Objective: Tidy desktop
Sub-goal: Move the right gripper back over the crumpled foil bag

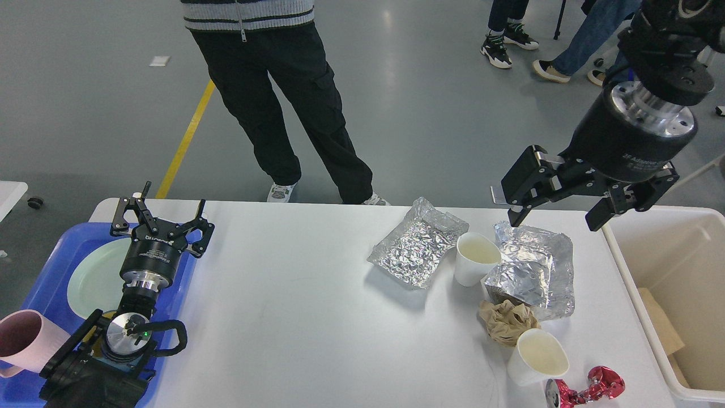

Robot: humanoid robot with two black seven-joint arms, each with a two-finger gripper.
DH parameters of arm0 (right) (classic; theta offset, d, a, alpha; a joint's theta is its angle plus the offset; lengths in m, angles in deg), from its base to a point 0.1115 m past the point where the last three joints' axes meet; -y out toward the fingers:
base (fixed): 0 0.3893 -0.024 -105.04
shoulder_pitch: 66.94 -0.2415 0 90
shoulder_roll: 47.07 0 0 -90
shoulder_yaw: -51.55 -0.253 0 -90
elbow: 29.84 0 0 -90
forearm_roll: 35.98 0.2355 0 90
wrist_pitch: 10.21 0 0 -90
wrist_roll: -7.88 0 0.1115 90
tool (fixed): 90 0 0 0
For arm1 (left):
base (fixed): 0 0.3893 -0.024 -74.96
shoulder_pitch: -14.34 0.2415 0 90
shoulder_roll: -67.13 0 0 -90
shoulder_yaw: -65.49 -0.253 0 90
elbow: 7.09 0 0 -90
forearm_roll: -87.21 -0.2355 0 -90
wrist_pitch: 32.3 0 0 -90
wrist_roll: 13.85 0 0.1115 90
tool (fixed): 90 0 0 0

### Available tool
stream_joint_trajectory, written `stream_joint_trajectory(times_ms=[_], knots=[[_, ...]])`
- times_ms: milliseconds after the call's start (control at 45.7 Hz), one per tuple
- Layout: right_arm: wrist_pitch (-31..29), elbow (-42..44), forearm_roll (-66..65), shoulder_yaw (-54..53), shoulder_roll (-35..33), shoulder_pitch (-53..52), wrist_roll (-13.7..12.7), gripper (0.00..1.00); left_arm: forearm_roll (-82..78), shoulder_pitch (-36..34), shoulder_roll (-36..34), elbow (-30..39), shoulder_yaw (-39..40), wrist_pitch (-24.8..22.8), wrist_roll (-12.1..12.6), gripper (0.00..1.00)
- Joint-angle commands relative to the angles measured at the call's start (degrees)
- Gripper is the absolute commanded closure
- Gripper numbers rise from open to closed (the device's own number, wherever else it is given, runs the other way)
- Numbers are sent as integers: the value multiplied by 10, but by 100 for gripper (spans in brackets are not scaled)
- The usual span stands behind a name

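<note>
While the left gripper (161, 212) hangs with its fingers spread and empty over the blue tray (51, 266), the right gripper (558, 212) hovers, fingers also spread and holding nothing, above the far right edge of the desktop (294, 317). That white desktop fills the lower middle of the view, its long axis running left to right, its far edge facing a standing person (283, 96) on the grey floor. Its left and middle stretch is bare, open room. Clutter sits toward the right: a flattened foil tray (416, 243), a paper cup (474, 258) just beside it, a second crumpled foil container (532, 269), a wad of brown paper (507, 320) touching another paper cup (537, 357), and a crushed red can (586, 386) at the near edge. On the blue tray lie a pale plate (93, 277) and a pink mug (22, 343). A cream bin (628, 283) stands against the right edge, with brown cardboard (660, 328) inside.
</note>
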Motion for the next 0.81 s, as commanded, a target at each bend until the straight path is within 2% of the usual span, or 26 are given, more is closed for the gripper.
stream_joint_trajectory(times_ms=[0, 88, 372, 504, 657, 788], knots=[[0, 3, 0, 3, -5, 4, 0, 1, 0, 0, 0, 0, 0, 1, 0, 4], [21, 11, -1, 8, -7, 24, 0, 4, 0, 0, 0, 0, 0, 0, 0, 4], [112, 54, -12, 33, -14, 141, 0, 4, -1, 0, 0, 0, -1, 0, 0, 4], [153, 116, -23, 32, -39, 240, 0, 4, -1, 0, 0, 0, 0, 0, 0, 4], [184, 180, -23, 24, -33, 351, 1, 3, 0, 0, 0, 0, -1, 0, 0, 4], [236, 225, -23, 23, -21, 423, 0, 3, 0, 0, 0, 0, -1, 0, 0, 4]])
